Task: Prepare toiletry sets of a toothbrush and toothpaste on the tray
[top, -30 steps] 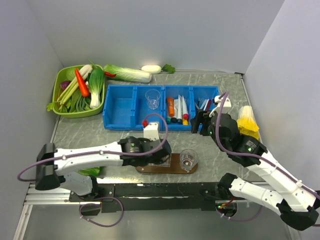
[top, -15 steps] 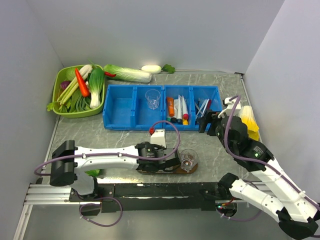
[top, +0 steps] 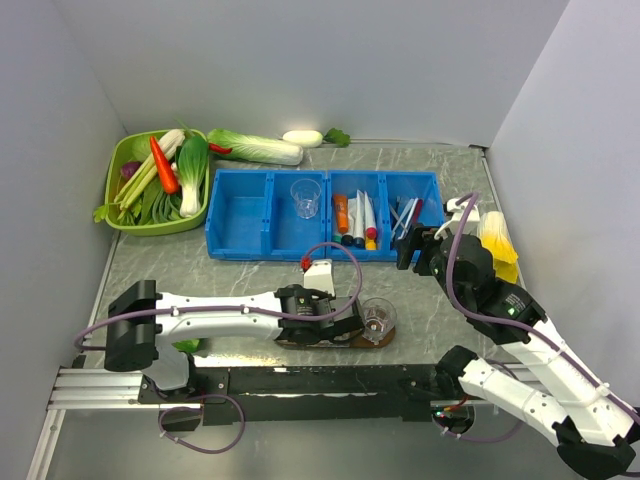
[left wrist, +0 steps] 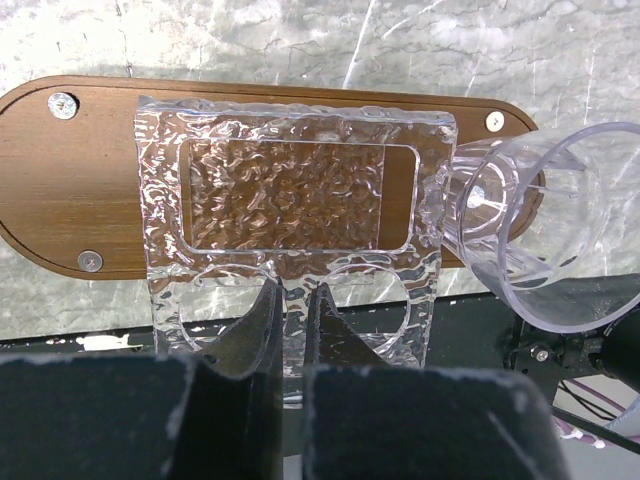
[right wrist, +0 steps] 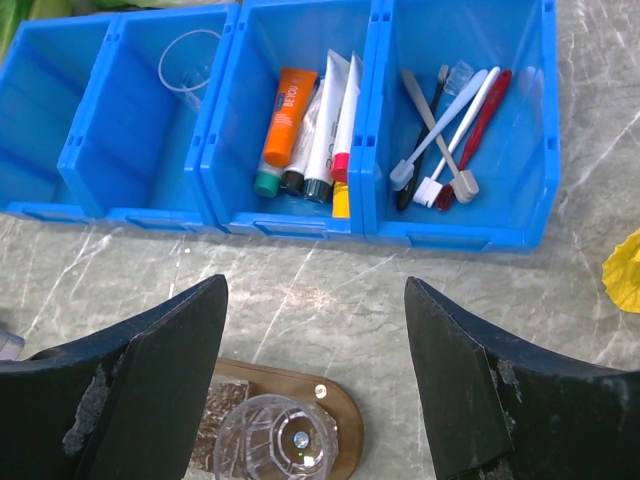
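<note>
Pinching the clear holder [left wrist: 290,190] on the tray [left wrist: 70,190] with the left gripper [left wrist: 292,300], nearly closed; hovering the right gripper [right wrist: 315,290] wide and empty; leaving toothpaste [right wrist: 325,110] and toothbrushes [right wrist: 445,130] in the blue bins [right wrist: 300,228], no set made.

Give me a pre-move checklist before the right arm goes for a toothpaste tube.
1. Right gripper open and empty: ok.
2. Toothpaste exposed in its blue bin compartment, beside the orange tube: ok.
3. Left gripper shut on the near edge of the clear holder: ok.
4. Holder lying on the tray: ok.
5. Cup upright at the tray's end: ok. Whether it touches the holder: cannot tell.
6. Holder slots free: ok, nothing in them.
</note>
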Available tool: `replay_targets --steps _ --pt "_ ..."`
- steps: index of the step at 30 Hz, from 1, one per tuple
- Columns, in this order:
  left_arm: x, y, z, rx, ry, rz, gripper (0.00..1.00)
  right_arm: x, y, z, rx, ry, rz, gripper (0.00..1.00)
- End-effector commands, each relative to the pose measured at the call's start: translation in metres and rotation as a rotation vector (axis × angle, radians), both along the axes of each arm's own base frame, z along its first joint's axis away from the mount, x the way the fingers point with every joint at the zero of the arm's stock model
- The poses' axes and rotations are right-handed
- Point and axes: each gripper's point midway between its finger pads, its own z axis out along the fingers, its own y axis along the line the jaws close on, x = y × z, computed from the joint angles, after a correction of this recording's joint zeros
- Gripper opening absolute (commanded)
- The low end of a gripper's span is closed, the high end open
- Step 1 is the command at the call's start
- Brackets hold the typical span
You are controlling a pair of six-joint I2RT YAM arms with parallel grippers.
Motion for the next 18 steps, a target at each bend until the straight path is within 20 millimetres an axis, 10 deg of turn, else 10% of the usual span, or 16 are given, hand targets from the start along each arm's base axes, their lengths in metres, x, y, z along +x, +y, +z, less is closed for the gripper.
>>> replay_targets --steps 1,18 --pt "0.005 -0.01 0.011 -0.044 -0.007 0.023 0.01 0.001 -0.002 0.002 0.01 -0.011 -0.006 0.79" --pt "0.011 -0.025 0.01 -0.06 -0.014 0.011 0.01 0.0 -0.002 -0.004 0.009 0.001 -0.005 0.79"
